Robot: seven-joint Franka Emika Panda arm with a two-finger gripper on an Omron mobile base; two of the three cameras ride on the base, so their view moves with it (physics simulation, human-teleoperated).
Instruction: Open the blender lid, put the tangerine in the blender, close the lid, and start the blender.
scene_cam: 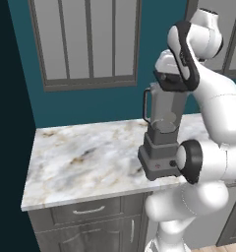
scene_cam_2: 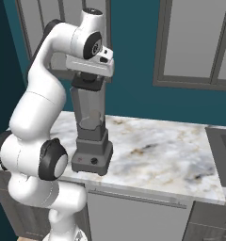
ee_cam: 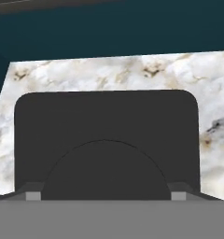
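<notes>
You've got the gripper (scene_cam_2: 89, 77) right down on top of the blender (scene_cam_2: 92, 136), which stands on the marble table (scene_cam_2: 157, 146) near its front edge. The blender lid (ee_cam: 107, 135) is held just above the pitcher's mouth — from the hand view it's a dark rounded square directly beneath you, with the two finger tips (ee_cam: 33, 195) on either side of its round knob. So the jaws are clamped on the lid's knob, holding it, as far as I can judge. This looks like the later step: putting that lid back on. Next call, I'd say, is to lower the lid onto the pitcher's rim, then let go of it before you swing away. Watch the tall pitcher — a sideways tug could rock the whole blender on its base. The tangerine I can't place anywhere near the blender from here; it should already be inside the pitcher.
</notes>
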